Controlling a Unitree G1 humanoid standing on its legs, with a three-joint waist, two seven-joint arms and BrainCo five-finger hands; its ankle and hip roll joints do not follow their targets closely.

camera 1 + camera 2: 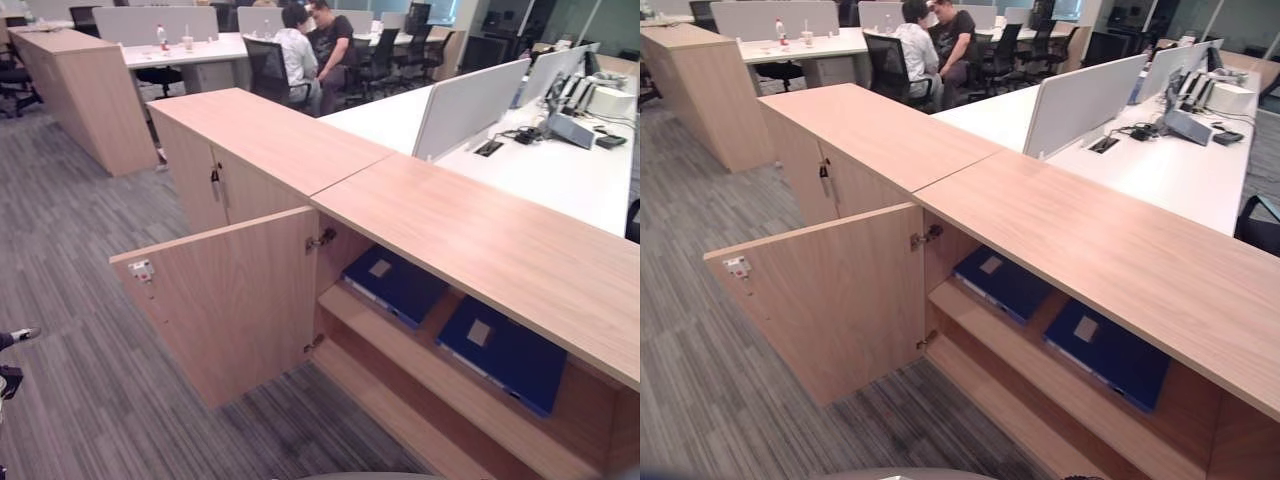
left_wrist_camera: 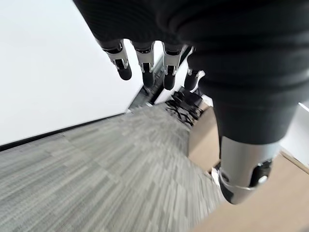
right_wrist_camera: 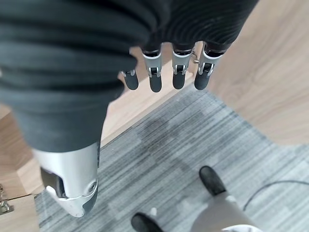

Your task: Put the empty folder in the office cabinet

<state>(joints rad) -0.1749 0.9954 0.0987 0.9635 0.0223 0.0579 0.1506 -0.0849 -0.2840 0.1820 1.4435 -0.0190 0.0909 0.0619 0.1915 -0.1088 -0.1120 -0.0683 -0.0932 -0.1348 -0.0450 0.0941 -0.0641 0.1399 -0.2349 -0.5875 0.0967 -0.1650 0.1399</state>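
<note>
Left eye: we see two blue folders (image 1: pixel 398 284) (image 1: pixel 505 352) lying on the upper shelf of the office cabinet (image 1: pixel 480 240), door (image 1: pixel 225 300) swung open. Left wrist: left hand (image 2: pixel 159 63) fingers relaxed, holding nothing. Right wrist: right hand (image 3: pixel 166 72) likewise, probably empty.

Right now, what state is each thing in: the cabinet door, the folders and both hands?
Cabinet door: swung wide open.
Near blue folder: lying flat on the upper shelf.
Far blue folder: flat on the same shelf.
Left hand: open, holding nothing.
Right hand: open, holding nothing.

Two blue folders (image 1: pixel 505 352) flat — open cabinet (image 1: pixel 480 240) shelf
</note>
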